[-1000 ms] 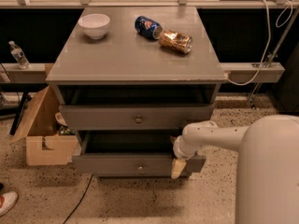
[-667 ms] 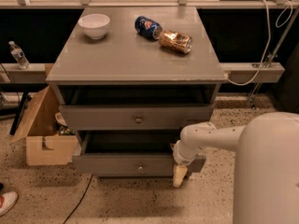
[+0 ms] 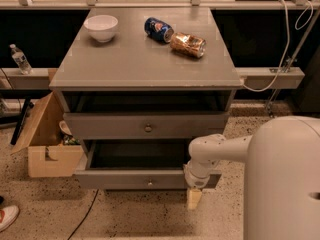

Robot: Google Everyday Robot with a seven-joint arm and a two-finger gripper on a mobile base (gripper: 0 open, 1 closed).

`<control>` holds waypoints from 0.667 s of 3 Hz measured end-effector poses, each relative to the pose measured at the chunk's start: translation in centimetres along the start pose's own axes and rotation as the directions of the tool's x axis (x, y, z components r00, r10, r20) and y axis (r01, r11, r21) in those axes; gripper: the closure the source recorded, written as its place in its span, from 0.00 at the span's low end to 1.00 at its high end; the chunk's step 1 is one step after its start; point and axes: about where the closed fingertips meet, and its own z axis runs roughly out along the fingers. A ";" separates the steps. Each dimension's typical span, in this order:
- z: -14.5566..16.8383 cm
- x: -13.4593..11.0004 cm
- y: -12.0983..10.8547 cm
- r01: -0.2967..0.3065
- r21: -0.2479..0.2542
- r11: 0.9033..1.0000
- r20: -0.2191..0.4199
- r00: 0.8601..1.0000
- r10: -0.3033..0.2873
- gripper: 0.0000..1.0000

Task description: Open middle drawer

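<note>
The middle drawer [image 3: 115, 180] of the grey cabinet is pulled out, and its dark inside shows behind the flat front with a small brass knob [image 3: 150, 182]. My gripper [image 3: 194, 197] hangs at the drawer's right front corner, pointing down toward the floor just below the front, and holds nothing that I can see. My white arm [image 3: 215, 151] reaches to it from the right. The drawer above [image 3: 110, 126], with the same kind of knob [image 3: 148, 128], stands slightly out under the top. Any drawer below is hidden by the pulled-out one.
On the cabinet top [image 3: 125, 64] are a white bowl [image 3: 101, 27], a blue can [image 3: 159, 29] and a brown can [image 3: 188, 44], both lying down. An open cardboard box [image 3: 47, 151] stands left of the cabinet. A cable [image 3: 85, 214] and a shoe [image 3: 7, 216] lie on the floor.
My gripper has moved outward from the cabinet, at the drawer front's right end. The middle drawer has stayed pulled out.
</note>
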 end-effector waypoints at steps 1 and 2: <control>-0.6 -0.1 0.1 0.000 -0.001 1.000 0.000 1.000 0.000 0.41; -1.4 -0.3 0.2 -0.001 -0.001 1.000 0.001 1.000 0.001 0.66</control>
